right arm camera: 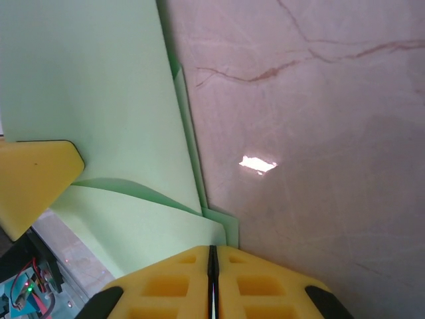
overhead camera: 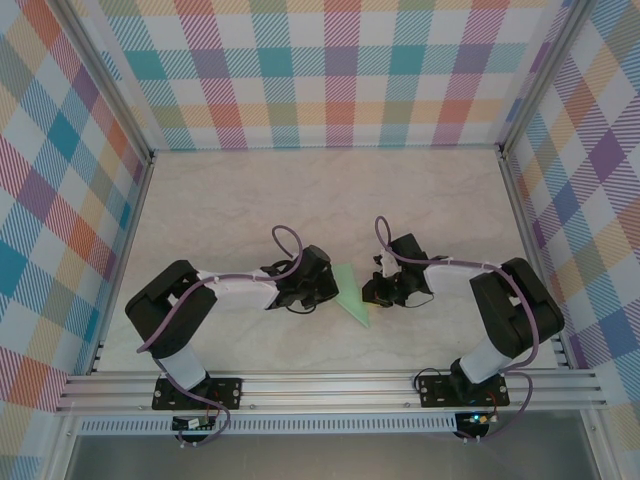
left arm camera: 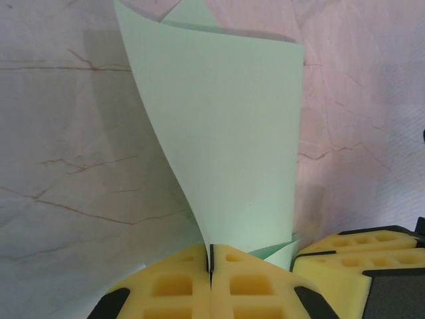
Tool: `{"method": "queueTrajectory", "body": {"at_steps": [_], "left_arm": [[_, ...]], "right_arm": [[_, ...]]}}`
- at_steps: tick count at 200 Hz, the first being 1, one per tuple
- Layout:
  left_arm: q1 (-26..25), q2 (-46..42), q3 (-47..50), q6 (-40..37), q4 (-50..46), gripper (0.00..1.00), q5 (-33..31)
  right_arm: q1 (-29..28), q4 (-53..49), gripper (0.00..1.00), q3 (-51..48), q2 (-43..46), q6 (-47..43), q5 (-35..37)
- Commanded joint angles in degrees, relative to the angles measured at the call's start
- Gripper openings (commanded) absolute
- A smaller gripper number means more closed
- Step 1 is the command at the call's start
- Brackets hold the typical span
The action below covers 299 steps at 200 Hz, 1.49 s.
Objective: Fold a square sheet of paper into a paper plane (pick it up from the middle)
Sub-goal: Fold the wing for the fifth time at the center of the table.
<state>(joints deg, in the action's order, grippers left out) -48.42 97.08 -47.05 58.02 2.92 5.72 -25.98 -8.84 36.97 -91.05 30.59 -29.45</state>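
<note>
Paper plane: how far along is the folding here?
Partly done: the paper plane already tapers to a point with layered folds. In hand: the left gripper is shut on a flap that curls upright; the right gripper is at its edge, though whether it pinches the paper is unclear. Remaining, likely: flattening that flap, final creases.

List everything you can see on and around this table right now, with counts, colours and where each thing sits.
paper plane: one, pale mint green, partly folded, mid-table between the two tools
table: one, pale marble pattern with reddish veins, under everything
wall panels: three, multicolour plaid, at the left, far and right sides
frame rail: one, silver metal, along the near edge, with the arm bases on it
left arm: one, black and white, near left, reaching inward
right arm: one, black and white, near right, reaching inward
left tool: one, yellow pads, closed on the paper
right tool: one, yellow pads, at the paper's edge; unclear whether it pinches the paper
</note>
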Motion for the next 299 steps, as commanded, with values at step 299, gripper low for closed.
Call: {"method": "queueTrajectory", "body": {"at_steps": [299], "left_arm": [[3.2, 4.9, -10.9, -2.5, -13.2, 0.0, 7.2]], "right_arm": [[-29.5, 21.9, 0.42, -13.0, 14.9, -31.2, 38.4]]}}
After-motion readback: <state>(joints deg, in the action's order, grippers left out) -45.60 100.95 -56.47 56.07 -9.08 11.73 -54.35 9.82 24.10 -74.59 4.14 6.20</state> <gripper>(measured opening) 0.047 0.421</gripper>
